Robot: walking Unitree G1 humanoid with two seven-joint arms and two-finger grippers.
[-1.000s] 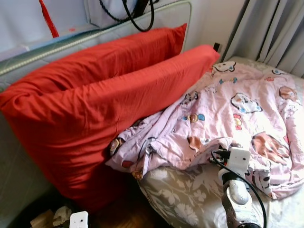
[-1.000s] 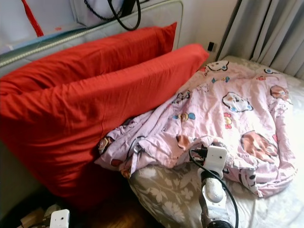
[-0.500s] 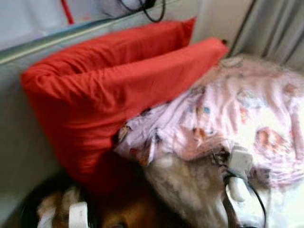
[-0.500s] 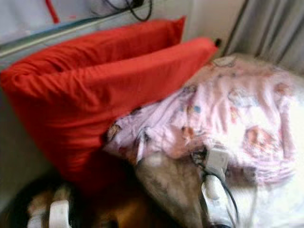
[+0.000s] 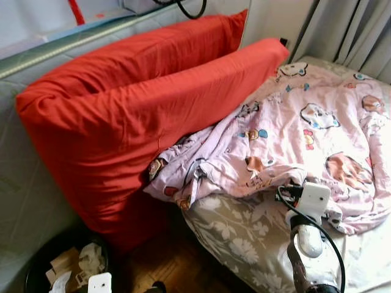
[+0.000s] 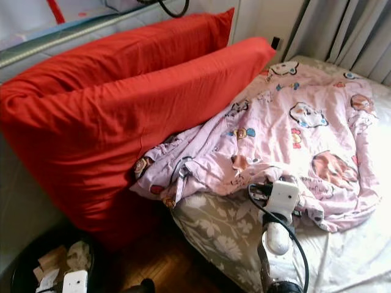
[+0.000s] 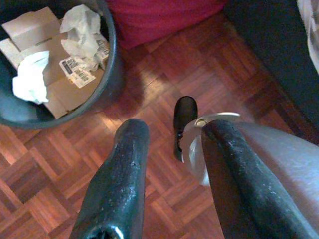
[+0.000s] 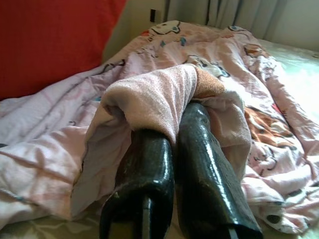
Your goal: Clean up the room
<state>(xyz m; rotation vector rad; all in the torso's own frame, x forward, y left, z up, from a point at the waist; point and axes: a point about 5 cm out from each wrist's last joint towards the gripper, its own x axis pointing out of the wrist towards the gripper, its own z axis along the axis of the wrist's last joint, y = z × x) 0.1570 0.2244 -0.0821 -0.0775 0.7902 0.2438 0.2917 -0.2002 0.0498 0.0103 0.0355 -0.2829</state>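
Red bed pillows [image 5: 146,116] sit higher in my head views now than a second ago; the blur is gone, so that's camera shift, not the bedding. Pink cartoon-print quilt [image 5: 305,134] lies crumpled across the floral grey mattress [image 5: 244,244], its near edge pinched tight in my right gripper [image 8: 172,144]. More fully in view: round black waste bin of paper scraps [image 7: 107,74] on the parquet. Left gripper [image 7: 174,149] hangs parted, empty. Likely next: pull the quilt flat.

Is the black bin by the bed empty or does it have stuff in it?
Partly full: the black bin holds cardboard pieces and crumpled paper.
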